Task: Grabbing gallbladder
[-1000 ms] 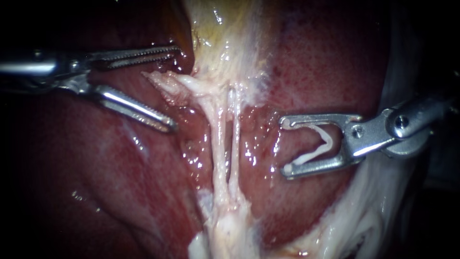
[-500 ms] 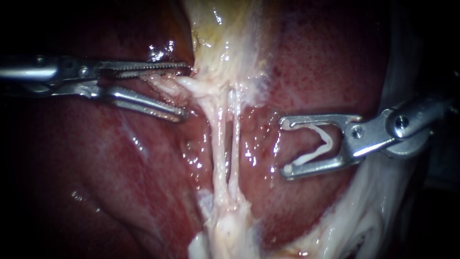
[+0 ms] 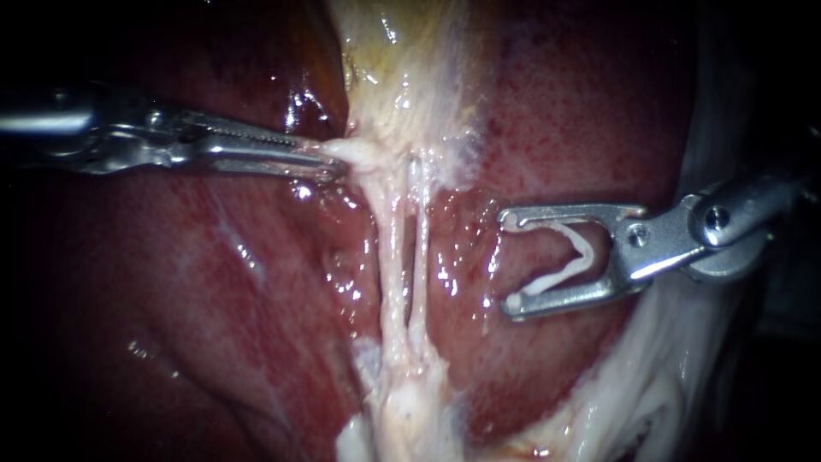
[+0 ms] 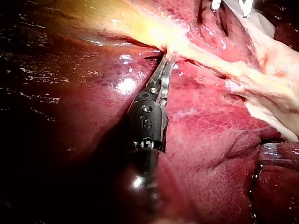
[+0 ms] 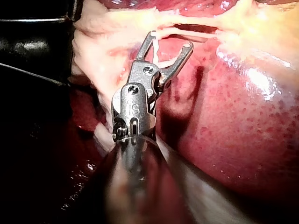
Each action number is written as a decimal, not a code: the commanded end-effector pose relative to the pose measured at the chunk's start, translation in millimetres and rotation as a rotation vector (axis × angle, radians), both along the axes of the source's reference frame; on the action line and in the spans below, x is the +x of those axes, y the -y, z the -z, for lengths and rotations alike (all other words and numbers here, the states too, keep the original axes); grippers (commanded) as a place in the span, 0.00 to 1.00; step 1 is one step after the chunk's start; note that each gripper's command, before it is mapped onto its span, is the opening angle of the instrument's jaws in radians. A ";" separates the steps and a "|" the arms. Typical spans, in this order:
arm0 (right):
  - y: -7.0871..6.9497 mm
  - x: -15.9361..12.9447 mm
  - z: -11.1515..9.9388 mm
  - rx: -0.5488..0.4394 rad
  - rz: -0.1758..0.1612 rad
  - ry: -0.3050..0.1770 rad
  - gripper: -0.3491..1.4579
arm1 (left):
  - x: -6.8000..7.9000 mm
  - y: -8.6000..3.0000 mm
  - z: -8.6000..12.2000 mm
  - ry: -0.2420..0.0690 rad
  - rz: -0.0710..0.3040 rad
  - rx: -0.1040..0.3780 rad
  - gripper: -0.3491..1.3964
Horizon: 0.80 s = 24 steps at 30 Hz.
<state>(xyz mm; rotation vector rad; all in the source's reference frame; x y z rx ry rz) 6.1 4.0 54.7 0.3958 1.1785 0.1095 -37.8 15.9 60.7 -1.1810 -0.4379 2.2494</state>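
- Steel-grey left instrument (image 3: 329, 164) has its toothed jaws clamped on the pale flap at the lower end of the yellowish, glistening gallbladder (image 3: 402, 68).
- Yellowish sac lies just ahead of those jaws, over the dark red liver (image 3: 581, 111).
- Well apart, the right instrument (image 3: 509, 261) cradles a white V-shaped clip (image 3: 575, 257) that touches both wide-set jaws.

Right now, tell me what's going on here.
The left instrument has its jaws shut on the pale lower end of the gallbladder, just where two thin tubes start down across the liver. The right instrument sits off to the other side of the tubes and apart from them. Its jaws stand wide and hold a white clip between them.
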 end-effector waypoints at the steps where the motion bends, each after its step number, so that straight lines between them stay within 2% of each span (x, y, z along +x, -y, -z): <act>1: 0.0 0.0 0.0 0.000 0.000 0.000 0.47 | 0.1 -0.1 0.2 0.000 0.002 0.015 0.00; 6: 0.0 0.0 0.0 0.000 0.000 0.000 0.47 | 1.1 -0.8 2.4 -0.006 0.015 0.065 0.00; 9: 0.0 0.0 0.0 0.000 0.000 0.000 0.47 | 2.2 -2.4 4.9 -0.002 0.020 0.085 0.00; 13: 0.0 0.0 0.0 0.000 0.000 0.000 0.47 | 4.2 -5.1 8.0 -0.014 0.053 0.095 0.00; 15: 0.0 0.0 0.0 0.000 0.000 0.000 0.47 | 4.8 -5.7 8.7 -0.018 0.058 0.093 0.00; 18: 0.0 0.0 0.0 0.000 0.000 0.000 0.47 | 5.3 -5.8 8.6 -0.023 0.067 0.088 0.00; 24: 0.0 0.0 0.0 0.005 -0.002 0.002 0.47 | 5.3 -5.6 8.2 -0.031 0.078 0.086 0.00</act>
